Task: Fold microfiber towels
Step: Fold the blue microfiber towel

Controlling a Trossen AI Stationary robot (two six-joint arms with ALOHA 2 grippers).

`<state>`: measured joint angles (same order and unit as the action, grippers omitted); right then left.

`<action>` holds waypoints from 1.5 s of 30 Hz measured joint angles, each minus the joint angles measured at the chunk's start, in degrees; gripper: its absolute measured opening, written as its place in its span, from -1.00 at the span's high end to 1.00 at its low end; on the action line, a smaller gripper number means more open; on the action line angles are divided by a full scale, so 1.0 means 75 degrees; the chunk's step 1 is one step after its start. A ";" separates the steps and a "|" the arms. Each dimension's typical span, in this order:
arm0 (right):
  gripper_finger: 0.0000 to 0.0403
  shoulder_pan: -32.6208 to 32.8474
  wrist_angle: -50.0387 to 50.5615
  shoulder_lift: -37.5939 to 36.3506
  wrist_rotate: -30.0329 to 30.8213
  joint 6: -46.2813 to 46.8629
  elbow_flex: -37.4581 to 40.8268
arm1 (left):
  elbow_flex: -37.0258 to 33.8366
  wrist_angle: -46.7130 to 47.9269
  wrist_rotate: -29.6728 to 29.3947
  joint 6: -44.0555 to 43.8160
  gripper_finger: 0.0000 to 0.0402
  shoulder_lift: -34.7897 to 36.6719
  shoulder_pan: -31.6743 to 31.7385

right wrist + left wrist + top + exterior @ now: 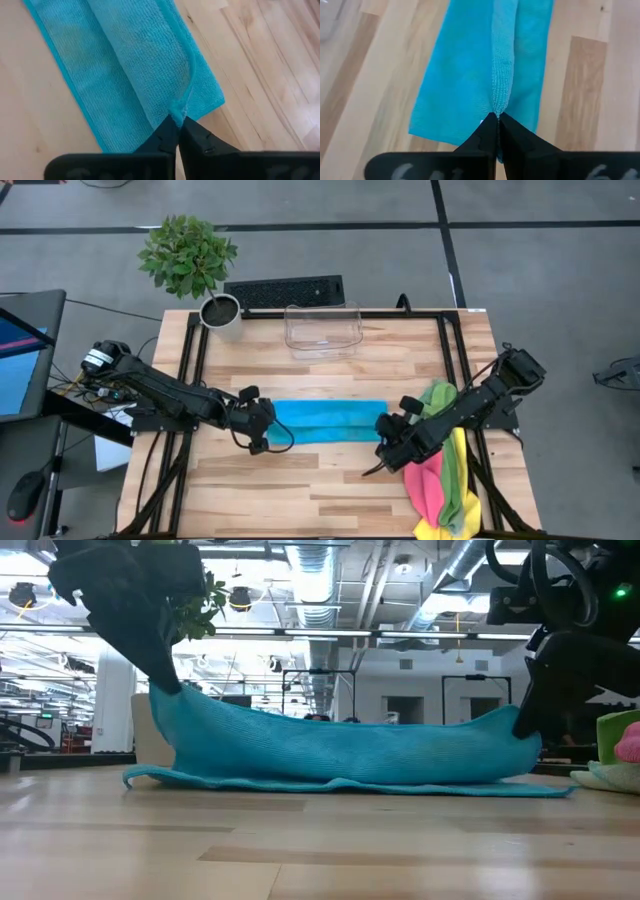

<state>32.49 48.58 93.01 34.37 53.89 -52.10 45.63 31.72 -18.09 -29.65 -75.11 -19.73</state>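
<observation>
A bright blue towel [330, 422] lies mid-table as a long strip. One long edge is raised at both ends and sags between them [340, 745]; the lower part lies flat on the table [350, 786]. My left gripper [268, 432] is shut on the towel's left end. My right gripper [388, 438] is shut on its right end. A pile of green, pink and yellow towels [447, 475] lies on the table at the right, beneath the right arm. My left gripper pinches the raised edge of the blue towel at its left end [496, 106] between its two fingertips, slanting down from the table's left. That end is held up [172, 700]; the cloth below it runs down onto the table. My right gripper pinches the raised edge of the blue towel at its right-end corner [176, 115] between its two fingertips, slanting down from the table's right. That corner is held up [518, 730]; the cloth sags slack toward the middle.
A clear plastic bin [322, 328] stands at the far middle. A potted plant [218, 310] stands at the far left, and a keyboard [285, 290] lies behind the table. Bare wood [300, 490] lies near the front edge.
</observation>
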 joint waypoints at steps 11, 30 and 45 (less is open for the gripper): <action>0.66 0.0170 0.0089 0.0000 -0.0311 -0.0041 0.0000 | 0.0000 -0.0219 0.0527 0.0272 0.80 0.0000 -0.0309; 0.01 0.0401 0.0100 -0.0278 0.0197 -0.0128 0.0006 | 0.0000 -0.0876 0.0056 0.0813 0.19 0.0000 -0.0612; 0.07 -0.1552 -0.4096 -0.0519 0.0258 -0.1978 0.2128 | -0.1946 -0.4017 0.0843 0.2107 0.52 0.0000 0.1393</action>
<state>20.85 17.86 89.12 36.31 39.05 -36.14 31.03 1.59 -11.76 -13.85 -75.11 -9.28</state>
